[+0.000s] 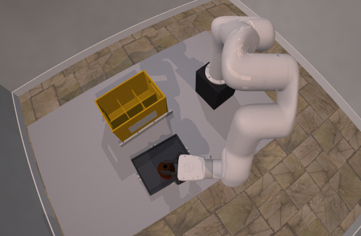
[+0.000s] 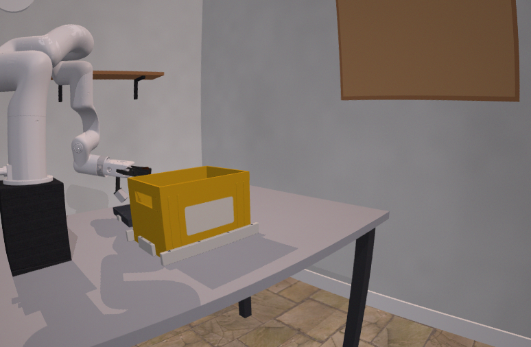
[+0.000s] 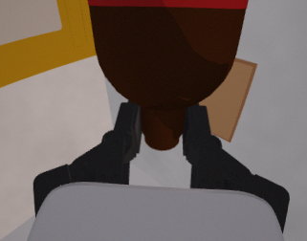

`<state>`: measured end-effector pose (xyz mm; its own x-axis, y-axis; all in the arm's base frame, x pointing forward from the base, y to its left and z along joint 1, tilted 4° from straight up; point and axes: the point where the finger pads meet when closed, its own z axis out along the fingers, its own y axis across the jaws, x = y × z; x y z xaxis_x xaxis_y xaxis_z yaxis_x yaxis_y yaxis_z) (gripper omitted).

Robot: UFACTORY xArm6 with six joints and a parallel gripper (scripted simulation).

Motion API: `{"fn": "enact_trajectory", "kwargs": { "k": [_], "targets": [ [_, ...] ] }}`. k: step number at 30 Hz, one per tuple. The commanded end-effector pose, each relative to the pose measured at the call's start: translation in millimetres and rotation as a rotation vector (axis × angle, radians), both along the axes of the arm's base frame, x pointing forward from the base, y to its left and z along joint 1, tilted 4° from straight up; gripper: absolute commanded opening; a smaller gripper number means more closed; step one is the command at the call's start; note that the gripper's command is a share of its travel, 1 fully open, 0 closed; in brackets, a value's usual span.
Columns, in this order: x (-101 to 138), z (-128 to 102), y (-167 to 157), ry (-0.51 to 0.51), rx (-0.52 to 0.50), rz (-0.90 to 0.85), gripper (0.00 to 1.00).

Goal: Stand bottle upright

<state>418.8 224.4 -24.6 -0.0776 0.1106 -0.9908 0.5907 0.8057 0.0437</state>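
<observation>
The bottle [image 1: 165, 169] is dark brown with a red label. It stands upright over the dark tray [image 1: 159, 162], seen from above in the top view with its mouth up. My gripper [image 1: 169, 169] is shut on the bottle's neck [image 3: 164, 128], reaching in level from the right. In the wrist view the bottle body [image 3: 167, 31] fills the top, with the black fingers on both sides of the neck. In the exterior view the gripper [image 2: 141, 169] shows just behind the crate, and the crate hides the bottle. I cannot tell whether the bottle's base touches the tray.
The yellow crate [image 1: 131, 105] with inner dividers sits on white rails next to the tray; it also shows in the exterior view [image 2: 191, 204]. The arm's black base block [image 1: 214, 90] stands at the back of the grey table.
</observation>
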Motion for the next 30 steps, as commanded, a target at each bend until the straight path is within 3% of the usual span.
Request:
{"fn": "enact_trajectory", "kwargs": {
  "k": [1,12,13,30],
  "targets": [
    [0.6,1.1,0.9,-0.002,0.002,0.0,0.0],
    [0.6,1.1,0.9,-0.002,0.002,0.0,0.0],
    [0.6,1.1,0.9,-0.002,0.002,0.0,1.0],
    [0.6,1.1,0.9,-0.002,0.002,0.0,1.0]
  ]
}}
